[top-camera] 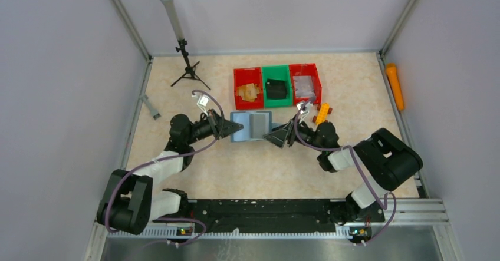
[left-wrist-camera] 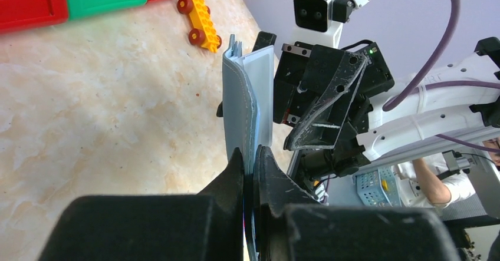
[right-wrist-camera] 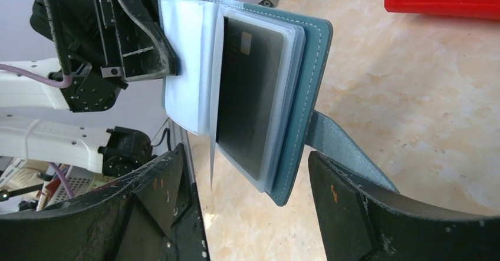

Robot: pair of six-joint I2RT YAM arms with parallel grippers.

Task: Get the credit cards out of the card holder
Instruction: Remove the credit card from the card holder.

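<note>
From right wrist and top: dark card (right-wrist-camera: pixel 250 96) in clear sleeve of open card holder (right-wrist-camera: pixel 309 84). Clamped at 1 edge in left gripper (left-wrist-camera: pixel 250 155) jaws; right gripper (right-wrist-camera: pixel 247 161) jaws apart around it.

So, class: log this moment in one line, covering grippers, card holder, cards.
left gripper: shut on card holder edge | right gripper: open, straddling the open pages | dark card: in its sleeve

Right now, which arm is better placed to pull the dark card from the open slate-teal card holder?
Right, probably: the right gripper is open either side of the dark card; the left gripper is shut on the slate-teal card holder.
</note>
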